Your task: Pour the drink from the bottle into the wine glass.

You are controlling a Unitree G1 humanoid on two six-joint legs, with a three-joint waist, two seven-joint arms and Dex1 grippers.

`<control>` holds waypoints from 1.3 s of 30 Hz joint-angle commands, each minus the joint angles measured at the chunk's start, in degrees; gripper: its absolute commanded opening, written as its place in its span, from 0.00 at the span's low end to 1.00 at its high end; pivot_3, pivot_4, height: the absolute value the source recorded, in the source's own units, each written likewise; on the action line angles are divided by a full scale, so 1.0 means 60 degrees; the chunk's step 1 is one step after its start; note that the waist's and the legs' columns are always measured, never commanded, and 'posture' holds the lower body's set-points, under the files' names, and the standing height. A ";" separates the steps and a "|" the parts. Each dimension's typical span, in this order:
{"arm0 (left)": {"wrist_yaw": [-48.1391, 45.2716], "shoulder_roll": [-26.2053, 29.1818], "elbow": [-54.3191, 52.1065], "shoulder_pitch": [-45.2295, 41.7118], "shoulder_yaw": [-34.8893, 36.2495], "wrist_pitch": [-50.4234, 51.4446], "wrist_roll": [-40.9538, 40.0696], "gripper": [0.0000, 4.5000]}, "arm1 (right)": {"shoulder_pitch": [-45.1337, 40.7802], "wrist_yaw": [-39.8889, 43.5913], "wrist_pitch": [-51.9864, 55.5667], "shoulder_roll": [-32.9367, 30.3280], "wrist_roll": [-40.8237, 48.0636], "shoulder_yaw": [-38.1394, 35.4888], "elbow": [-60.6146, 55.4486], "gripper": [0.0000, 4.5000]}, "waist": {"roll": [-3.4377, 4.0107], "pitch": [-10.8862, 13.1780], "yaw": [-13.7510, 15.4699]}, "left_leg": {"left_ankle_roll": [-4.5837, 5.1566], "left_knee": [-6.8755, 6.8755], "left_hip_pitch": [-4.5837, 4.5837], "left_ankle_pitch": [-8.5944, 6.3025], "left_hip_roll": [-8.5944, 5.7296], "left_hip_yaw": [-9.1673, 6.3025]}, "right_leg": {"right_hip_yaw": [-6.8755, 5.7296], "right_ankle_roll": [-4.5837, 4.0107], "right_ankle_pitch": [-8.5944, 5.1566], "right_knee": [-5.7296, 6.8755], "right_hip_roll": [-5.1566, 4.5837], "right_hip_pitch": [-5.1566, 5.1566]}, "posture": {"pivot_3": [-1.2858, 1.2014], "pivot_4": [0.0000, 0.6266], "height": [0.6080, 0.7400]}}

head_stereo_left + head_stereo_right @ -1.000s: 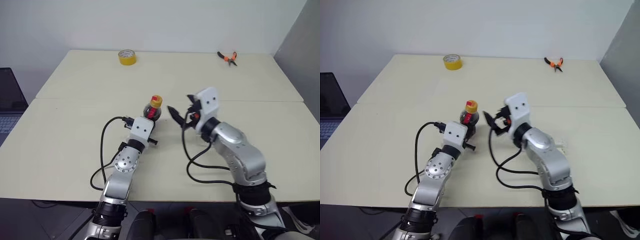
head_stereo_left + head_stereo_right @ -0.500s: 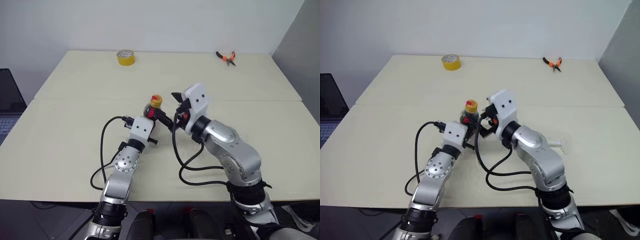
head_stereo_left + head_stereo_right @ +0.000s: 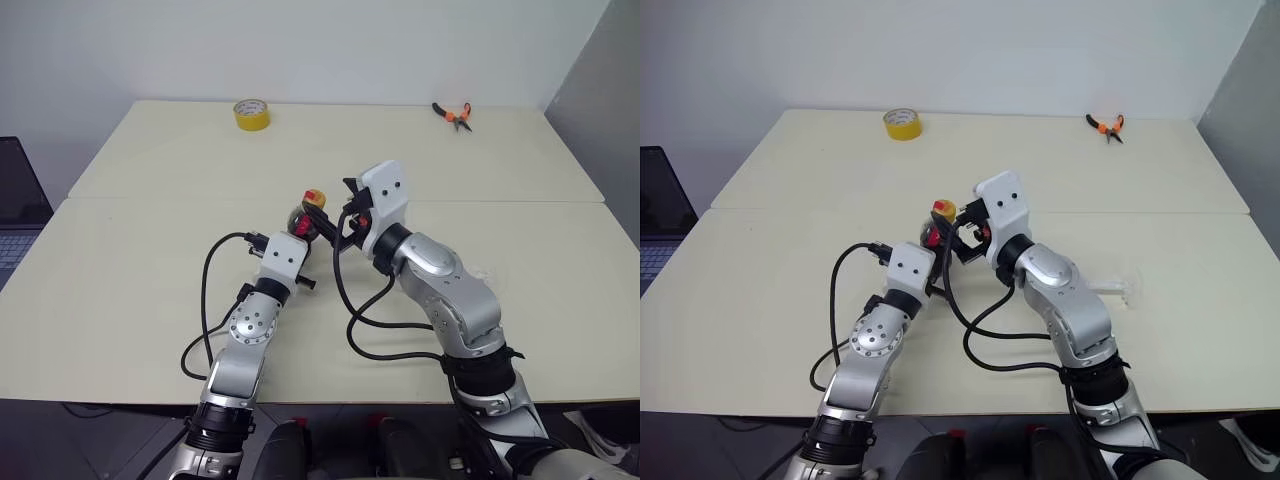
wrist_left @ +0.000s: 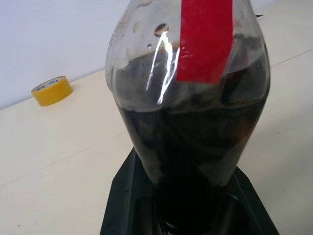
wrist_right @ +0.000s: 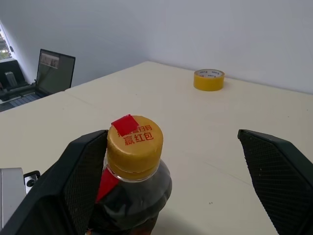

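The bottle (image 3: 303, 215) stands upright near the table's middle, its clear body dark with the drink (image 4: 190, 142), a red strip on its neck. My left gripper (image 3: 297, 234) is shut on its narrow waist. At cap height my right gripper (image 5: 171, 142) is open around the orange-yellow cap (image 5: 134, 142), which sits close to one finger (image 5: 83, 181) and far from the other. A clear part of the wine glass (image 3: 1124, 288) shows on the table beside my right forearm; the arm hides the rest.
A yellow tape roll (image 3: 253, 114) lies at the table's far left and orange-handled pliers (image 3: 455, 114) at the far right. A laptop (image 3: 20, 200) stands off the table's left edge. Black cables loop over the cream table (image 3: 130, 290) near both forearms.
My right gripper has swung left and a little up, from beside the bottle to around its cap, staying open. The left gripper and the bottle have not moved.
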 commanded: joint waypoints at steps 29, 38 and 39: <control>0.0024 -0.0007 -0.0319 -0.0208 -0.0005 -0.0351 -0.0021 0.14 | 0.0430 -0.0040 0.2083 0.0175 0.1734 -0.0924 -0.2041 1.00 | 0.0000 0.0000 0.0001 | 0.0000 -0.0002 0.0003 0.0000 0.0003 -0.0005 | -0.0002 0.0000 0.0000 0.0005 0.0006 0.0000 | 0.52 0.24 1.00; 0.0041 -0.0028 -0.0290 -0.0241 -0.0039 -0.0363 0.0001 0.14 | -0.0139 -0.0518 0.1367 0.1051 0.1309 -0.0579 -0.0600 1.00 | 0.0000 0.0000 0.0008 | 0.0000 -0.0004 0.0000 0.0000 -0.0001 -0.0003 | -0.0002 0.0000 0.0000 0.0001 0.0000 -0.0001 | 0.52 0.24 1.00; 0.0043 -0.0027 -0.0297 -0.0237 -0.0050 -0.0362 0.0003 0.14 | -0.0169 -0.0518 0.1298 0.1066 0.1276 -0.0553 -0.0514 1.00 | 0.0000 0.0000 0.0007 | 0.0000 -0.0003 0.0000 0.0000 -0.0001 -0.0003 | -0.0002 0.0000 0.0000 0.0001 0.0000 -0.0001 | 0.52 0.24 1.00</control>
